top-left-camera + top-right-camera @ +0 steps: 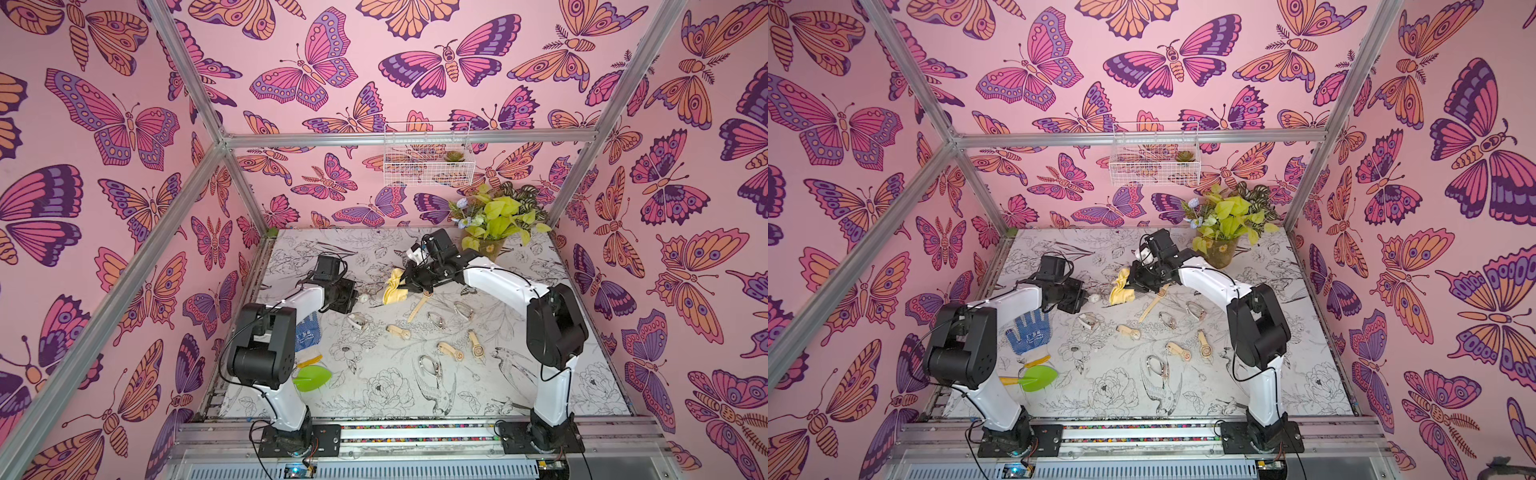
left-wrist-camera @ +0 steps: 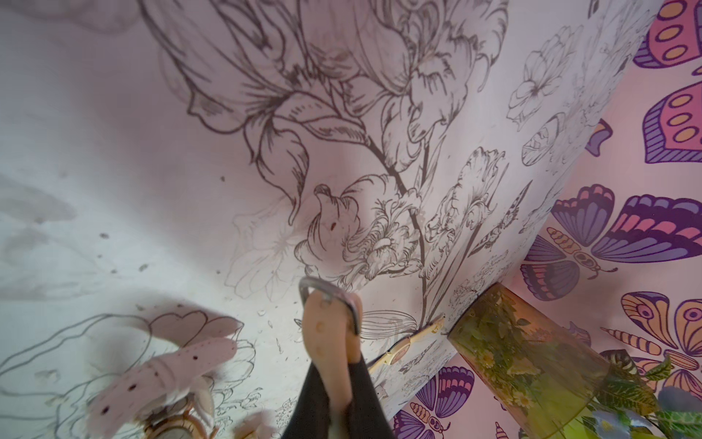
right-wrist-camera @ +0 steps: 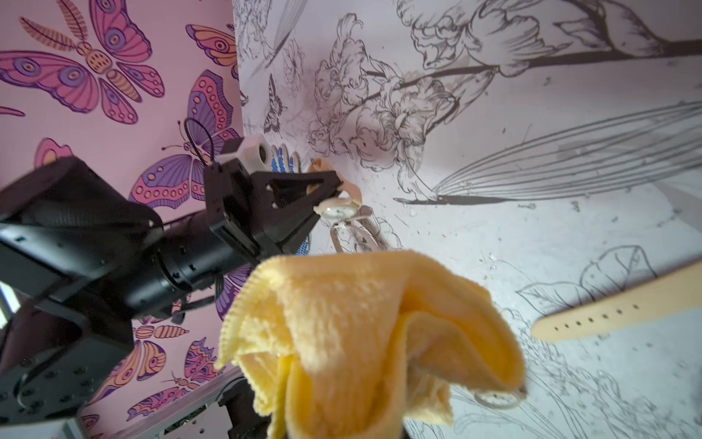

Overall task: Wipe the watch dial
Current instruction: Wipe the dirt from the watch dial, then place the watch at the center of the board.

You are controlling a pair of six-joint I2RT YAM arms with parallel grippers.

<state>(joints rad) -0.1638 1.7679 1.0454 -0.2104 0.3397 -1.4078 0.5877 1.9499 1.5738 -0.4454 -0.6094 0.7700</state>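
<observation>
**Watch dial (image 1: 364, 298) at nine o'clock from the yellow cloth (image 1: 395, 289)**

We find the watch dial held out by the left claw (image 3: 326, 195), which is pinched narrow on the peach strap (image 2: 330, 334). The right claw (image 1: 409, 282) is closed on the yellow cloth, whose folds hang toward the dial. From the right claw, in a top view, the dial lies at about nine o'clock, near the cloth but not touching it. We judge the right arm is the one to travel.

The strap runs back along the left claw. The dial seems turned toward the cloth, though it is too small for us to be sure.

The desk (image 1: 478, 399) is printed with line-drawn flowers and speckled with grit. A tan-strapped watch (image 1: 417, 307) lies just beside the cloth at five o'clock, and other watches (image 1: 449, 351) lie farther that way, well apart.
</observation>
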